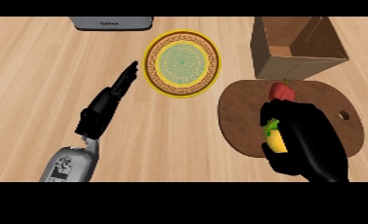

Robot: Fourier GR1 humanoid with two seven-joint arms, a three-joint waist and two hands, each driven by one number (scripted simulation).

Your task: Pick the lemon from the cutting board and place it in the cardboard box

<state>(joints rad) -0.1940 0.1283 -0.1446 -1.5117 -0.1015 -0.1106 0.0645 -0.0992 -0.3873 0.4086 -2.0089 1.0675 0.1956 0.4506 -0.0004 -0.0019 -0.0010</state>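
Your right hand [305,142] is curling around the lemon [275,140] on the cutting board [241,108]; the cardboard box [296,47] is sitting ahead on your right. Your left hand [108,103] is lying straight-fingered over the bench [43,72].

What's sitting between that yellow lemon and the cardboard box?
In the head view, a red fruit lies on the cutting board between lemon and cardboard box.

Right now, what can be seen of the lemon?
Only a yellow sliver of the lemon shows, with a bit of green at its upper edge. The right hand curls round it and hides the rest. It sits over the dark brown cutting board, just below a red fruit; whether it is lifted is unclear.
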